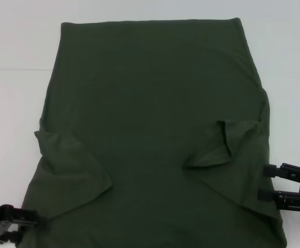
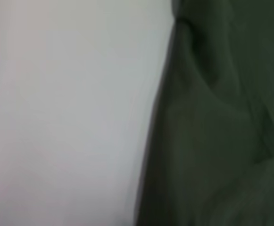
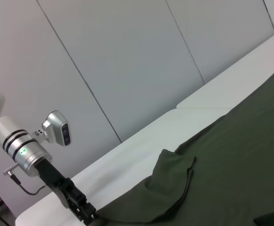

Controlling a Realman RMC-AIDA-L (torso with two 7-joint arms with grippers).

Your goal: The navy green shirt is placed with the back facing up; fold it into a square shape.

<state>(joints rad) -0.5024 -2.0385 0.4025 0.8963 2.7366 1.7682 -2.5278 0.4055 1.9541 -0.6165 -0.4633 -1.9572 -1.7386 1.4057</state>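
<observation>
The navy green shirt (image 1: 150, 113) lies spread flat over the white table (image 1: 15, 103), with both short sleeves folded inward onto its body. The left sleeve (image 1: 72, 170) and the right sleeve (image 1: 227, 144) each form a flap. My left gripper (image 1: 28, 221) sits at the shirt's near left corner, touching the fabric edge; the right wrist view shows this left gripper (image 3: 82, 212) against the cloth. My right gripper (image 1: 263, 183) stands open at the shirt's right edge, its fingers well above the fabric border. The left wrist view shows only the shirt's edge (image 2: 212, 132) on the table.
White table surface (image 1: 289, 77) shows on both sides of the shirt and behind it. A seam (image 1: 15, 68) crosses the tabletop at the far left. Grey wall panels (image 3: 127, 56) stand beyond the table in the right wrist view.
</observation>
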